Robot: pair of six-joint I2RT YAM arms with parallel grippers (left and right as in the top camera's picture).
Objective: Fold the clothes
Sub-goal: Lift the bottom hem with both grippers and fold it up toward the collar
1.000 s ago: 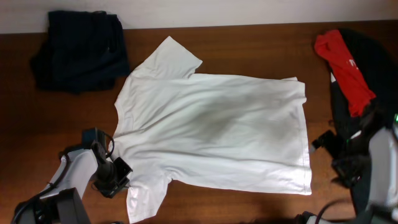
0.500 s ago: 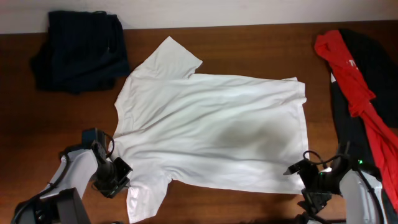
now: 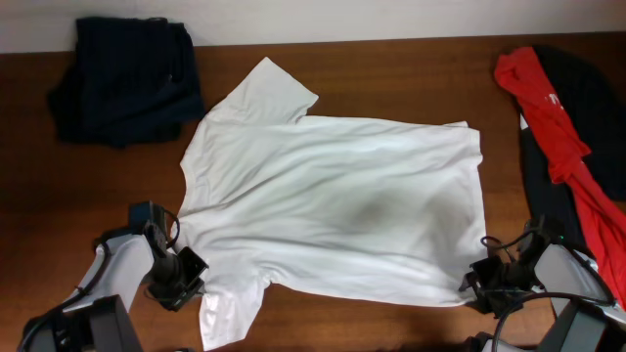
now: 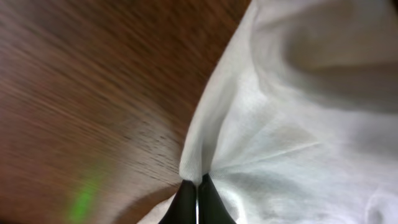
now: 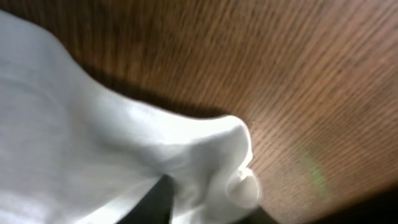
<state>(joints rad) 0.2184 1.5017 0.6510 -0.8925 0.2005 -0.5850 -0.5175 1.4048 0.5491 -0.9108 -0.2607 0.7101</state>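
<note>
A white T-shirt (image 3: 333,205) of the clothes lies spread flat on the wooden table (image 3: 391,59), collar end to the left. My left gripper (image 3: 186,269) is shut on a pinched ridge of its fabric (image 4: 298,124) beside the near sleeve; in the left wrist view the dark fingertips (image 4: 197,183) meet on the fold. My right gripper (image 3: 479,284) sits at the shirt's near right hem corner. In the right wrist view that corner (image 5: 217,155) is bunched up between its jaws (image 5: 211,205), which are closing on the cloth. One dark finger (image 5: 158,199) shows; the other is mostly hidden by fabric.
A navy garment (image 3: 127,78) lies folded at the far left corner. A red garment (image 3: 548,108) drapes over a black one (image 3: 592,98) along the right edge, close to my right arm. Bare wood borders the shirt on every side.
My right arm swung in from beside the dark pile to the shirt's near right corner and its jaws are closing on the hem. The left gripper stayed still.
</note>
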